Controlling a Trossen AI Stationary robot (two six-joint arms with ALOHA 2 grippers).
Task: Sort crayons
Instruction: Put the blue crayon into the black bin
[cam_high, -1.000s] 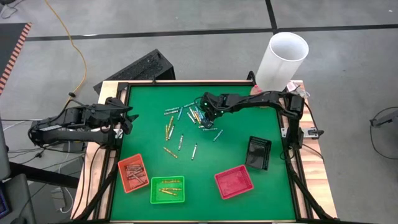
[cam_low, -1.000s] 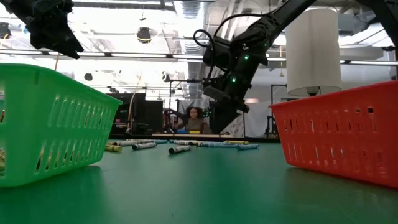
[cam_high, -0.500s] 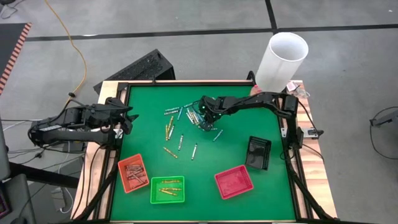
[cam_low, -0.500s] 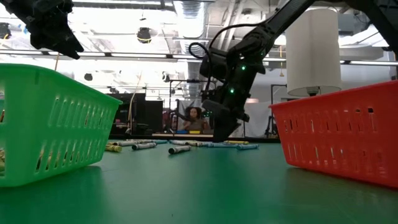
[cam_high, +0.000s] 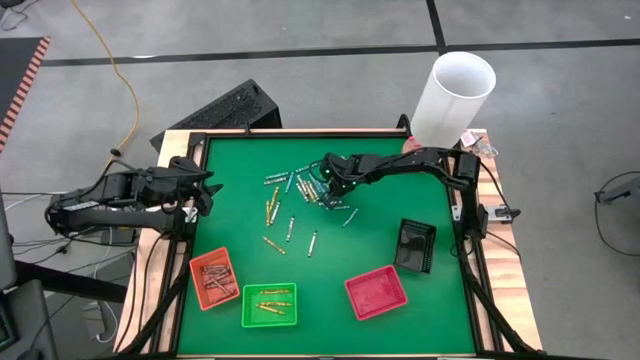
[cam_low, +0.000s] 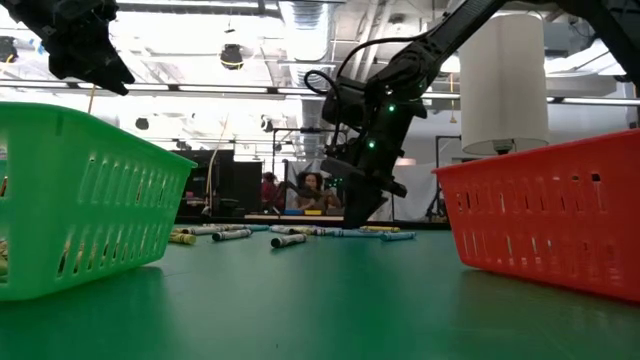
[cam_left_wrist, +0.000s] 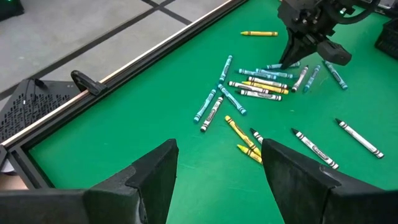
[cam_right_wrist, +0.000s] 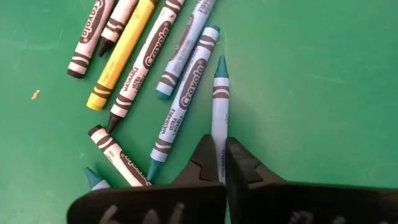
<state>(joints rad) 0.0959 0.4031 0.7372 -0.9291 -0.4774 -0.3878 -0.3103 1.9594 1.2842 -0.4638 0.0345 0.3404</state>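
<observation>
Our right gripper (cam_right_wrist: 219, 163) is nearly closed and empty at a light, stiff blue crayon (cam_right_wrist: 219, 106) near one end, while the left gripper (cam_left_wrist: 217, 174) hangs wide open.

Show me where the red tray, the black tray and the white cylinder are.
red tray (cam_high: 377, 292): high view, its bare floor.
black tray (cam_high: 414, 246): high view, its inside.
white cylinder (cam_high: 452, 97): high view, its side wall.

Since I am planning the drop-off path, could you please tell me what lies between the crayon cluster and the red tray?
In the high view, only bare green mat lies between the scattered crayon cluster and the red plastic tray.
</observation>
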